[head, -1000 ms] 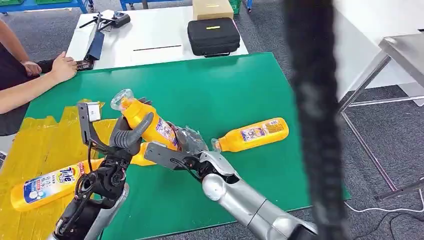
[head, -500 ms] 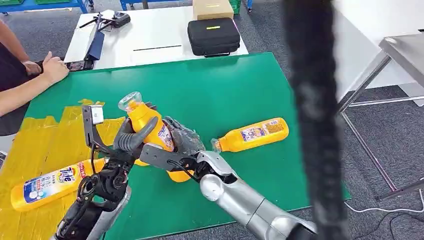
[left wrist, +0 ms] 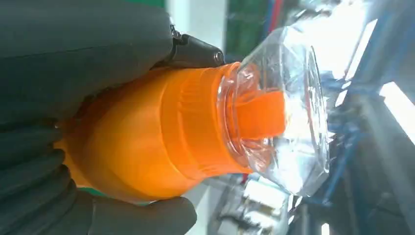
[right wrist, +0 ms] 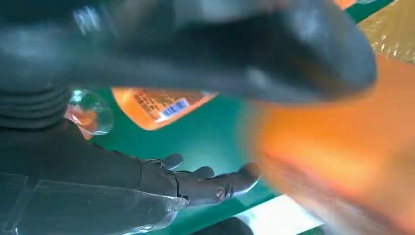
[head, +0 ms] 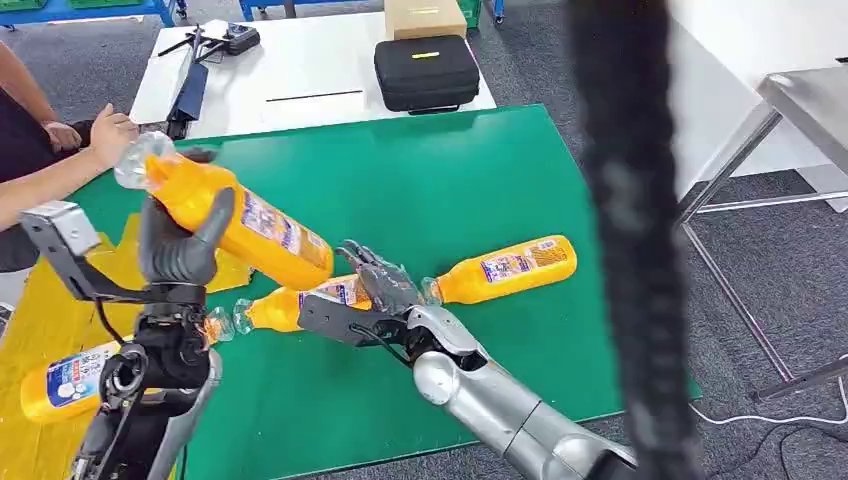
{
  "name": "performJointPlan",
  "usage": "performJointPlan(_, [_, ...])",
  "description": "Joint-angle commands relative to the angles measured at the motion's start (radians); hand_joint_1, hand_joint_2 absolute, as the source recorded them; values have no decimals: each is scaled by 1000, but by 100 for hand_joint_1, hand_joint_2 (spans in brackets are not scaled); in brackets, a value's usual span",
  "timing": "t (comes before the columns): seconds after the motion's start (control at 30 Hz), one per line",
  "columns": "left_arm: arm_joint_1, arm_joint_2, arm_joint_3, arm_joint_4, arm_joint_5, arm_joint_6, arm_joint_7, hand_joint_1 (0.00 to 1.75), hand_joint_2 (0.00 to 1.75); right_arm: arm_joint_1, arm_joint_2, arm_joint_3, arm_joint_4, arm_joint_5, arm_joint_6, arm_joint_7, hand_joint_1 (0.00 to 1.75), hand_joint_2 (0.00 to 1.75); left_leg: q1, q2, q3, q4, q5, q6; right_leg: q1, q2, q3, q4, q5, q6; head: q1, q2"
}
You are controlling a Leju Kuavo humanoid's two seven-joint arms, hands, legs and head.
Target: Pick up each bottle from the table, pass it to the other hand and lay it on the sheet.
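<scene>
Left hand (head: pixel 182 240) grips the raised bottle (head: pixel 235 222) near its neck, clear cap pointing to 10 o'clock, above the green table (head: pixel 440 180) beside the yellow sheet (head: pixel 60 310). Right hand (head: pixel 375 285) is empty, fingers spread, over a bottle on the table (head: pixel 300 303). One bottle on the sheet (head: pixel 65 380) at 8 o'clock, another lying bottle (head: pixel 505 266) at 3 o'clock.

Lab/workshop: worktables (head: pixel 300 75), equipment case (head: pixel 427 72), carpet.

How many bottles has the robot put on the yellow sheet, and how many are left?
One bottle on the sheet already lies on the yellow sheet. The left robot hand holds a lifted bottle, and the right robot hand is open. Two bottles remain on the green table: the middle bottle and the far-right bottle.
</scene>
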Motion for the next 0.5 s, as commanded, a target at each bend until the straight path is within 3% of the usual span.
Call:
performJointPlan(0.03, [-74, 40, 76, -5, -212, 85, -78, 175, 175, -4, -45, -22, -29, 8, 17, -15, 0, 0, 1, -1, 2, 2, -2, -3, 1, -3, 3, 1, -2, 0, 0, 0])
performJointPlan(0.2, [-129, 119, 144, 91, -510, 223, -119, 175, 175, 45, -41, -40, -84, 19, 14, -41, 0, 0, 1, 0, 3, 1, -2, -4, 1, -2, 3, 1, -2, -1, 0, 0])
performJointPlan(0.5, [-121, 107, 142, 87, -512, 223, -123, 175, 175, 44, -39, -41, -82, 22, 16, -39, 0, 0, 1, -1, 1, 0, 0, -2, 0, -2, 2, 1, -1, 0, 0, 0])
